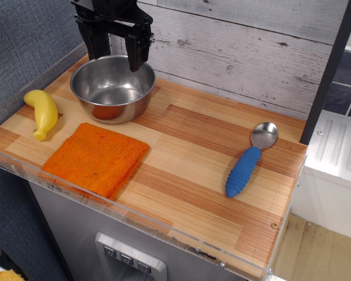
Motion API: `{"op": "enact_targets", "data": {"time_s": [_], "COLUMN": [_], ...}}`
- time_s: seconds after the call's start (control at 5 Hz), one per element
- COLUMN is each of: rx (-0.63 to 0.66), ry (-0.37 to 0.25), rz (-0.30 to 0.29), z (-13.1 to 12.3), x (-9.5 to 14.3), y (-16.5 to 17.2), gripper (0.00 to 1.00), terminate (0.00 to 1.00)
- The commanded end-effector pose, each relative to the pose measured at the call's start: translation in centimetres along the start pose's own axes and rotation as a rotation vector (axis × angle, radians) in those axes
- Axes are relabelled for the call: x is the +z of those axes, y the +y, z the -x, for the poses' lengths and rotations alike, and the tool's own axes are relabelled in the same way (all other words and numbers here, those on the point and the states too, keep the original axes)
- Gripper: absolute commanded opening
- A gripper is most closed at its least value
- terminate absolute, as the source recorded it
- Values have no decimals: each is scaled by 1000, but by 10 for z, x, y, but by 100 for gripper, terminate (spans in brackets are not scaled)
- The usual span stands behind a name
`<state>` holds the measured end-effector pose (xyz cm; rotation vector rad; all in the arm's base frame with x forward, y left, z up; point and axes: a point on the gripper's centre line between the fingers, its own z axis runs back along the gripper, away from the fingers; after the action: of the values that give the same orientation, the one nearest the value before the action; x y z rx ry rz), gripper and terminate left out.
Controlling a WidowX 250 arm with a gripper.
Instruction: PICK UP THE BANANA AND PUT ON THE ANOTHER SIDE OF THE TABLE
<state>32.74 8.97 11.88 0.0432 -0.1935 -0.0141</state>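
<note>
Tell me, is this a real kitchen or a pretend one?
Probably a pretend kitchen set up for a robot. The counter is small with a clear plastic rim, the banana looks like a smooth plastic toy, and a robot gripper hangs over the metal bowl. A spoon and cloth lie nearby.

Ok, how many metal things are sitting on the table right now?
2: the steel bowl at the back left, under the gripper, and the spoon with a metal head at the right. None appears hidden.

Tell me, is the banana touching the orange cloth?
Apart. The only view shows a strip of bare table between the banana and the orange cloth.
</note>
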Motion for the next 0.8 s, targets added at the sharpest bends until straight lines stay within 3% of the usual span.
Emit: {"op": "enact_targets", "data": {"time_s": [0.0,0.4,0.6], "rx": [0,79,120], "ry": [0,-72,-32], "rz": [0,18,-46], "z": [0,52,73], "x": [0,7,-1], "y": [0,66,100], "gripper": [100,100,100], "terminate": [0,0,0]}}
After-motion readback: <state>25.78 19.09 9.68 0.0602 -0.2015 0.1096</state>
